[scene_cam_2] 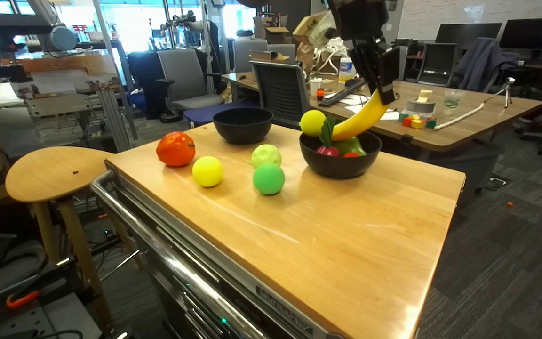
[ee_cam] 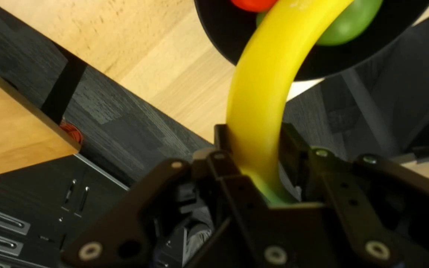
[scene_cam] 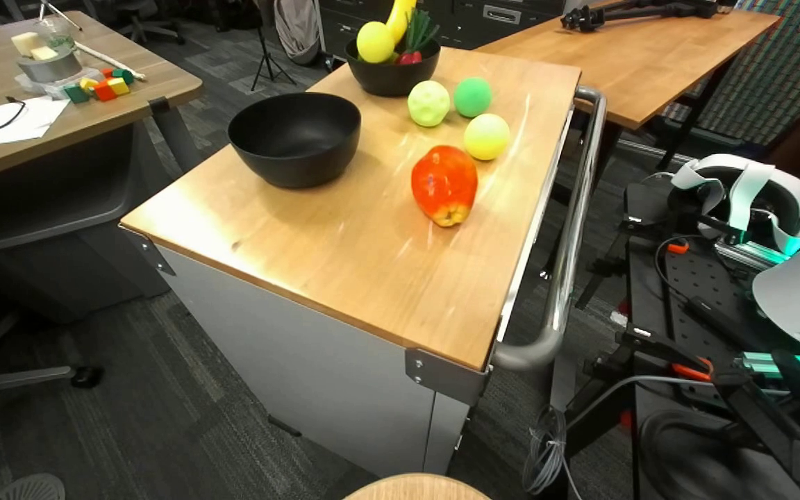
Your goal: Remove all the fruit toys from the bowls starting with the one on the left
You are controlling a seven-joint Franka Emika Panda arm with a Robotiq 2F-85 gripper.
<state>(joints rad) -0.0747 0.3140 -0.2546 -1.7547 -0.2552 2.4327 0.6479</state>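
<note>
End effector (ee_cam: 256,139), one, black, foremost in the wrist view: pinching the yellow banana (ee_cam: 263,85) from both sides, toward its upper end. Yellow banana, one: slanting down from the end effector, lower end over the loaded bowl (scene_cam_2: 341,166); whether that end touches other toys cannot be told. Handling, as judged: light, stiff, smooth, hard to damage; held so near one end it may swing or twist, mid-length being the steadier hold. Loaded bowl, black, beneath the end effector, containing: round yellow fruit (scene_cam_2: 313,123); dark-red toy (scene_cam_2: 327,151) with green leaves; green fruit (ee_cam: 352,24); red-orange toy (ee_cam: 253,3), mostly hidden. Round pieces probably apt to roll, best taken across the widest part. Loose on the tabletop (scene_cam_2: 346,235), lower than the end effector and to one side: light-green ball (scene_cam_2: 266,153); darker green ball (scene_cam_2: 268,178), just beside it; yellow ball (scene_cam_2: 207,172), farther out. Empty bowl (scene_cam_2: 243,133), black, well apart from the end effector; presumably the left one, already cleared. Red-orange apple-like fruit (scene_cam_2: 176,149), farthest of the toys from the end effector, bulky, glossy, likely wanting a wide, centred grasp.
</note>
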